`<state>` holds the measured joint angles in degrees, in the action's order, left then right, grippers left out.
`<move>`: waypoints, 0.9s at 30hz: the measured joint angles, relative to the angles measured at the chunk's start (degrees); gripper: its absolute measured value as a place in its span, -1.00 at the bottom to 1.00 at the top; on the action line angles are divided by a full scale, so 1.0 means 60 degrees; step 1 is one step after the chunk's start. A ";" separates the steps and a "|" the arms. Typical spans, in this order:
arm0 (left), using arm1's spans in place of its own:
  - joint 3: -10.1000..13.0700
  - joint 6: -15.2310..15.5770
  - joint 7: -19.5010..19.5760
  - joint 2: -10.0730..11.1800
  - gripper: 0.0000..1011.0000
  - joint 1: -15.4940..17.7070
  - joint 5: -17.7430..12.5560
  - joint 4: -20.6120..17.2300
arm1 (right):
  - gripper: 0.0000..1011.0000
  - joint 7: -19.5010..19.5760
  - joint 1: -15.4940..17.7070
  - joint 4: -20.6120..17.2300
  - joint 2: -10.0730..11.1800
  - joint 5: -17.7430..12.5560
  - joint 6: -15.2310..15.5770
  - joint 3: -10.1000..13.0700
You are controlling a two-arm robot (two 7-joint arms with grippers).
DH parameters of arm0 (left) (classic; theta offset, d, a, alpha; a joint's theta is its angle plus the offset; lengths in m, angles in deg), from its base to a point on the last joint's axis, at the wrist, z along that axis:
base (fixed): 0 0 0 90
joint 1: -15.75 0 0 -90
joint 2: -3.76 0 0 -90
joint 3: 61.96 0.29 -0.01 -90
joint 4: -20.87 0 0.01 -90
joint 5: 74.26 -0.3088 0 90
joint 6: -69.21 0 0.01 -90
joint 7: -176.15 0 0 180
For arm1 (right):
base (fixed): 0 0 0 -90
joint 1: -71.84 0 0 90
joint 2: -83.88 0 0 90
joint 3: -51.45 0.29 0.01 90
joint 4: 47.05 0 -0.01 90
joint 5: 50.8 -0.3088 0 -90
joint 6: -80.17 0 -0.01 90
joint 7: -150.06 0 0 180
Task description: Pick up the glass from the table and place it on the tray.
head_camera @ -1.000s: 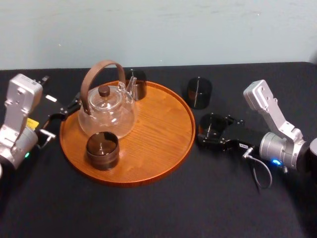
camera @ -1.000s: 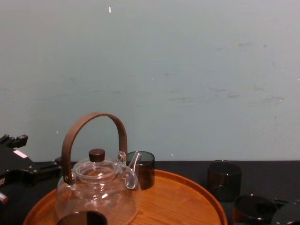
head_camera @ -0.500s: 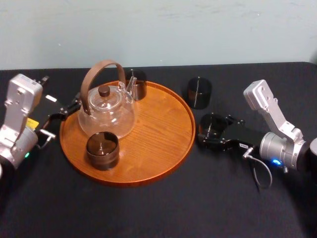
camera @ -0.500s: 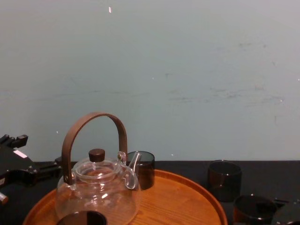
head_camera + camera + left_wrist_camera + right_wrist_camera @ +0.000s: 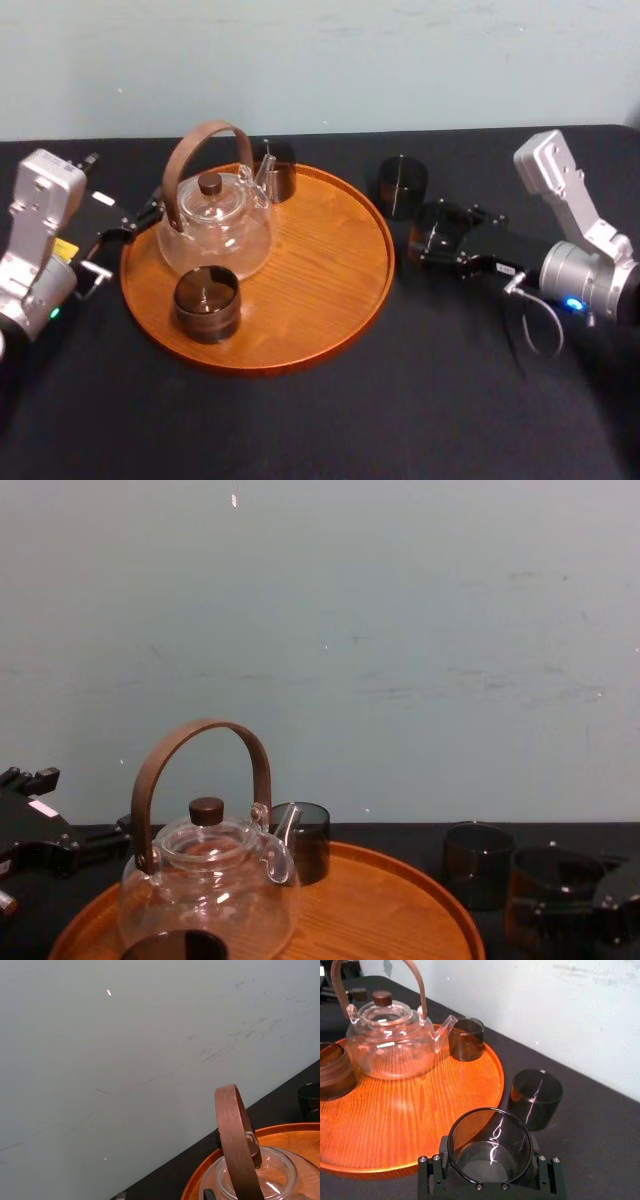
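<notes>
My right gripper (image 5: 445, 245) grips the glass (image 5: 489, 1146) right of centre in the head view, just beside the tray (image 5: 387, 262). I judge this the carry. Next I must swing it left over bare wood and lower it. My left gripper (image 5: 125, 230) sits parked at the tray's left edge.

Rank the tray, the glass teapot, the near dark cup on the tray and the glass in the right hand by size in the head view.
1. Tray, largest.
2. Glass teapot, second.
3. Dark cup and the glass in the right hand: look about alike, and the cup is nearer the camera, so unranked.
</notes>
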<state>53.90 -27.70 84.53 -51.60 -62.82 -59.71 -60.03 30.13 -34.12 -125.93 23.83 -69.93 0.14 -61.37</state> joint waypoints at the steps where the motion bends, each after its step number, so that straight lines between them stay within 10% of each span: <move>1: 0.0000 0.0000 0.0000 0.0000 0.98 0.0000 0.0000 0.0000 | 0.79 0.0000 -0.0016 -0.0034 0.0023 -0.0006 0.0012 0.0005; 27: 0.0000 0.0000 0.0000 0.0000 0.98 0.0000 -0.0001 0.0000 | 0.79 -0.0498 -0.1226 0.0060 0.0033 0.0140 0.0426 -0.0735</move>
<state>53.90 -27.70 84.53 -51.60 -62.82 -59.71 -60.03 27.14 -41.48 -125.57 24.03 -69.09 2.69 -65.78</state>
